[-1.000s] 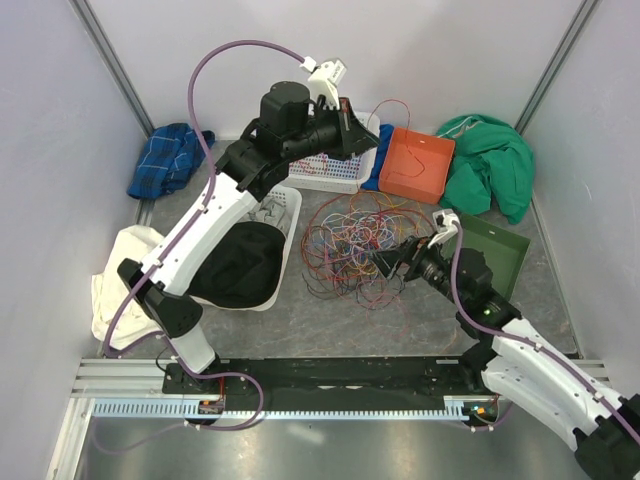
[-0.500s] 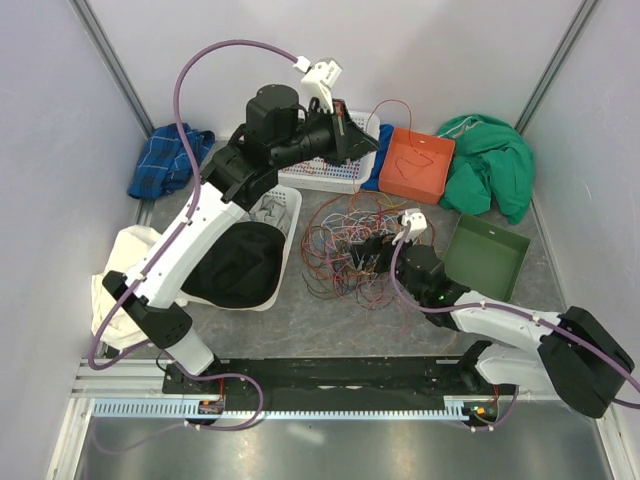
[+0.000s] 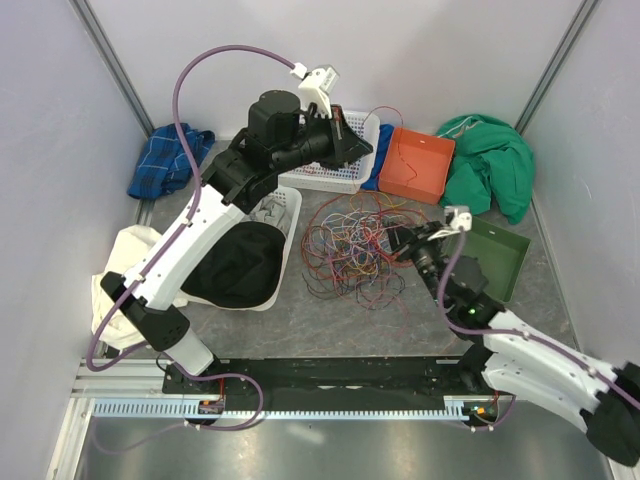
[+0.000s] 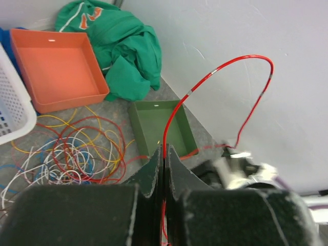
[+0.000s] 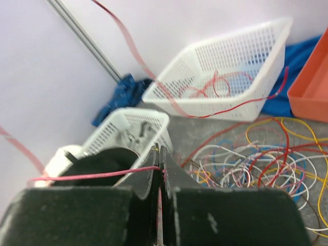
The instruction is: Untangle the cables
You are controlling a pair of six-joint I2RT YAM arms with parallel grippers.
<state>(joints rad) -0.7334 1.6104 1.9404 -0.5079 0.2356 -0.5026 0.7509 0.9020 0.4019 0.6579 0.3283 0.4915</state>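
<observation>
The cables (image 3: 350, 250) lie as a loose many-coloured tangle on the grey table, between the two arms. My left gripper (image 3: 362, 150) hangs high above the white mesh basket (image 3: 320, 178), shut on a red cable (image 4: 225, 66). That cable arcs up from the closed fingertips and drops toward the right arm. My right gripper (image 3: 398, 238) sits at the tangle's right edge. In the right wrist view it (image 5: 160, 151) is shut on a pinkish-red cable (image 5: 92, 176) that runs off to the left. The tangle (image 5: 256, 164) lies just beyond it.
An orange tray (image 3: 420, 165) and a green cloth (image 3: 490, 160) are at the back right. A green tray (image 3: 495, 255) sits beside the right arm. A second white basket (image 3: 285, 205) with a black cloth stands left of the tangle. A blue cloth (image 3: 165, 160) lies far left.
The right gripper went from open to shut, now on a red cable, after reaching into the tangle and drawing back to the right. The left arm has barely moved.
</observation>
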